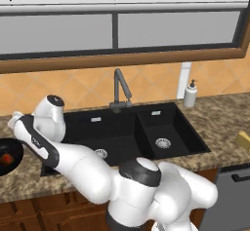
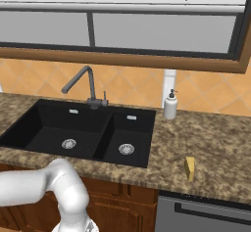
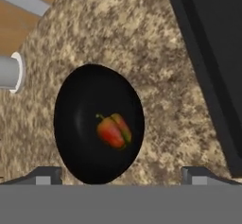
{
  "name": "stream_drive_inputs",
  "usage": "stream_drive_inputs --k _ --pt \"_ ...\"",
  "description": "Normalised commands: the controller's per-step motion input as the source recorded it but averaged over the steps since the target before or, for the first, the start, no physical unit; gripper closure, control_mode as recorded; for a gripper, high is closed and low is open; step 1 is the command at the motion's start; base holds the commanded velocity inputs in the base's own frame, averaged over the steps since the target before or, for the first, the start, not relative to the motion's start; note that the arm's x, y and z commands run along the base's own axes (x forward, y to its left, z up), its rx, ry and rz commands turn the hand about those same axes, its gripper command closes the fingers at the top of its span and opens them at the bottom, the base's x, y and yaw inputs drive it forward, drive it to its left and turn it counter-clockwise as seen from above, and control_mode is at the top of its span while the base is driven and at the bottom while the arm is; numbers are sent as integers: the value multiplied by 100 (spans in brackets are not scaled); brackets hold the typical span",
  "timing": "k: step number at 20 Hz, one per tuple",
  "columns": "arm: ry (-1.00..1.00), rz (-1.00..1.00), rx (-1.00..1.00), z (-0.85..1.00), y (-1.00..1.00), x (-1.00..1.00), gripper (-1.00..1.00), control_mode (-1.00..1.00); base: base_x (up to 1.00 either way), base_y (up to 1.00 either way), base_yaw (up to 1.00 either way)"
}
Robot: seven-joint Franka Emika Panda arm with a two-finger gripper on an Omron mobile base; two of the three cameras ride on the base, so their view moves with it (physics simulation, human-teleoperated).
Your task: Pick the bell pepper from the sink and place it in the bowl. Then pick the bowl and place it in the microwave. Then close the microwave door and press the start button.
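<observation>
The orange-red bell pepper [image 3: 113, 132] with its green stem lies inside the glossy black bowl [image 3: 80, 105]. The bowl stands on the speckled counter left of the black sink [image 3: 212, 53]. My gripper [image 3: 123, 176] hovers above the bowl, open, its two tips wide apart and holding nothing. In the left base view the arm reaches left over the sink [image 1: 122, 132] toward the bowl [image 1: 12, 152] at the picture's left edge, where the pepper [image 1: 6, 159] shows as a red spot. The double-basin sink [image 2: 83, 133] holds nothing. The microwave and its door are out of view.
A grey faucet [image 1: 119, 88] rises behind the sink. A white soap dispenser [image 1: 190, 94] stands at the back right. A yellow sponge [image 2: 189, 168] lies on the right counter above a grey dishwasher [image 2: 206, 216]. A grey cylinder [image 3: 9, 72] lies beside the bowl.
</observation>
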Motion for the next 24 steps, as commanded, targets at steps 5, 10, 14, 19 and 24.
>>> stream_drive_inputs --k 5,10,14,19,24 --pt "0 4 -1 -33 20 10 -100 -100 0 0 0" --pt "0 2 0 -28 15 20 -100 -100 0 0 0" --pt "0 1 -1 -28 16 30 -100 -100 0 0 0" --pt "0 1 -1 -31 23 27 -100 -100 0 0 0" --pt "0 1 -2 -33 32 19 -100 -100 0 0 0"
